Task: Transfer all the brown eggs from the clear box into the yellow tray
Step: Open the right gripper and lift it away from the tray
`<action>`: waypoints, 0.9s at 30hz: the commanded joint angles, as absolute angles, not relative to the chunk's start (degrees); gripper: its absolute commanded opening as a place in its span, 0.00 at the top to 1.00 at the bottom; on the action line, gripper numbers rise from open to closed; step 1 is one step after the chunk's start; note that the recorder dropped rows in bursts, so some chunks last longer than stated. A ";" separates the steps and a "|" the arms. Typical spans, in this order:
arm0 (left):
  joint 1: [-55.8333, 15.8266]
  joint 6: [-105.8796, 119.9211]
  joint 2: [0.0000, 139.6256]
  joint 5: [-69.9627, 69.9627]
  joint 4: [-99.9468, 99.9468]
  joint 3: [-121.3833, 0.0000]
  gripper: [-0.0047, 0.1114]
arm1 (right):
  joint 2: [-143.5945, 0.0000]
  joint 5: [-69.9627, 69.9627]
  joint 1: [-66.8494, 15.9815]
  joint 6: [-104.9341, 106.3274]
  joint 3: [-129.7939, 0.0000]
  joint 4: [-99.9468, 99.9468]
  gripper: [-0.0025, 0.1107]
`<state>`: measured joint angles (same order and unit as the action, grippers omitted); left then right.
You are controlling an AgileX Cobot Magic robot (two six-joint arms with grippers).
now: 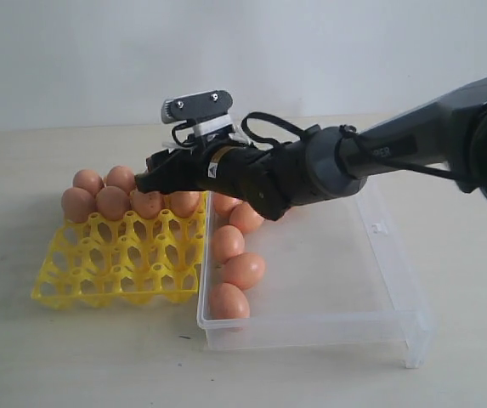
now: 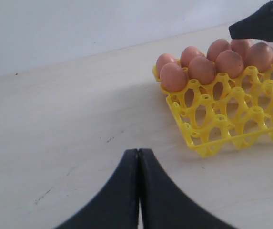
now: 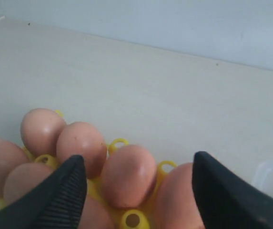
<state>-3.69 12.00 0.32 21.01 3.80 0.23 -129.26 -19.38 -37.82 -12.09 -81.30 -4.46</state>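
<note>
Between right tool (image 3: 137, 157) tips, brown egg (image 3: 126, 179), seated in yellow tray (image 3: 132, 220)

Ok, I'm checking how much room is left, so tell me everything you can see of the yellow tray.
The yellow tray is bright, glossy-looking plastic, a squarish grid of open cups with raised pegs between them. It lies flat on the pale table, close beside a side wall of the clear box; whether they touch is unclear. Brown eggs fill its two far rows, and the nearer cups stand empty. The right pincer hovers open over the far eggs.
</note>
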 commanded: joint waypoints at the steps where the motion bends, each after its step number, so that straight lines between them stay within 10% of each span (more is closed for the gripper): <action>1: -3.93 11.98 0.00 20.66 3.77 0.00 0.96 | -120.72 -8.41 -37.54 -14.17 -81.77 -5.17 0.67; 4: -3.93 11.98 0.00 20.66 3.77 0.00 0.96 | -113.74 3.71 -37.54 -13.92 -80.24 -5.30 0.97; 15: -3.93 11.98 0.00 20.66 3.77 0.00 0.96 | -98.19 35.64 -29.45 -0.61 -78.62 -3.93 0.97; 27: -3.93 11.98 0.00 20.66 3.77 0.00 0.96 | -114.99 45.84 -20.86 15.64 -95.50 12.62 0.62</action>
<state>-3.69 12.00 0.32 21.01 3.80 0.23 -111.57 44.30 -21.31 14.08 -90.79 12.23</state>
